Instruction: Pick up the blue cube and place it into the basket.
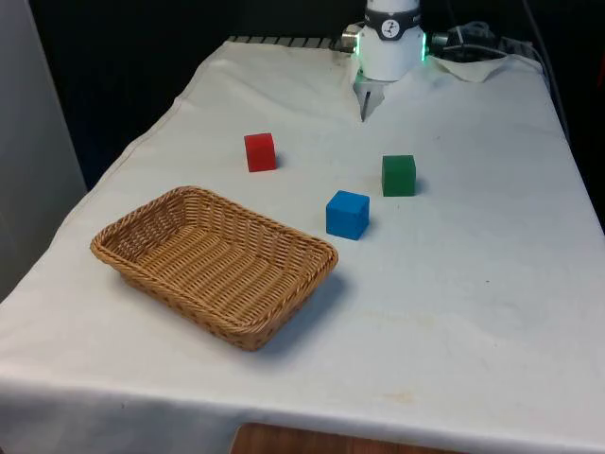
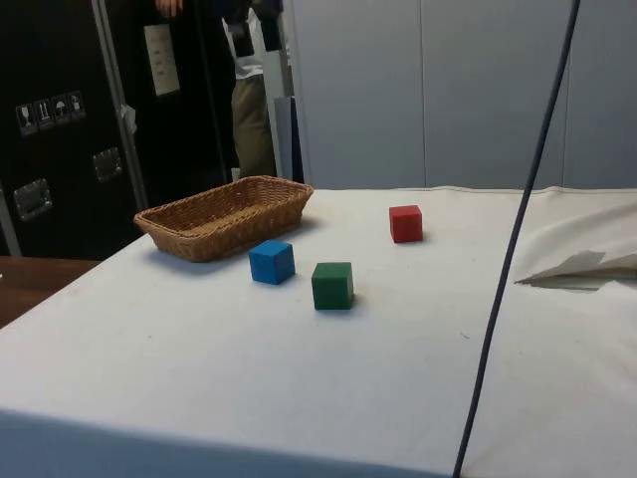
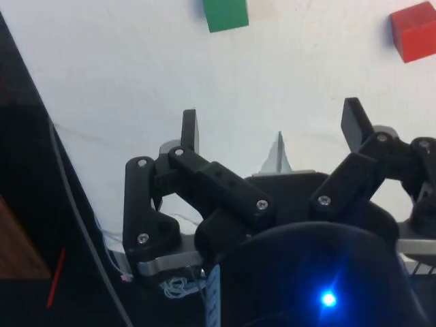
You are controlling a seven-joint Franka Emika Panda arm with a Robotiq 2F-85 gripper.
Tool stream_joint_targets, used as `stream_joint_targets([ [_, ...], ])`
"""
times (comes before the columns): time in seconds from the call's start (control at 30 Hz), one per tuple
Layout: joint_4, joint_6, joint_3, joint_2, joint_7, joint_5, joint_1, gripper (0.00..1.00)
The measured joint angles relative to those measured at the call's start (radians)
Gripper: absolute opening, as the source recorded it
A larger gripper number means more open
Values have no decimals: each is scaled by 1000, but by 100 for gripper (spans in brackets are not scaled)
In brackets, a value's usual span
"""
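The blue cube [image 1: 348, 215] stands free on the worktop [image 1: 473, 303] with nothing above it, so the way down onto it is open. The green cube [image 1: 399, 175] is its nearest neighbour, near it on the robot's side and toward the front view's right, a bare strip of cloth between them. The basket [image 1: 142, 260] lies just beside the blue cube toward the front view's left (its near corner close, not touching), its inside unoccupied. The red cube [image 1: 260, 151] sits well apart from the blue cube. The gripper [image 3: 276, 126], jaws spread apart, hangs over bare cloth beyond the green cube.
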Motion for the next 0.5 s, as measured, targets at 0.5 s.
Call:
stream_joint_targets([
  [0.5,71,24,20,82,21,3,0,100],
])
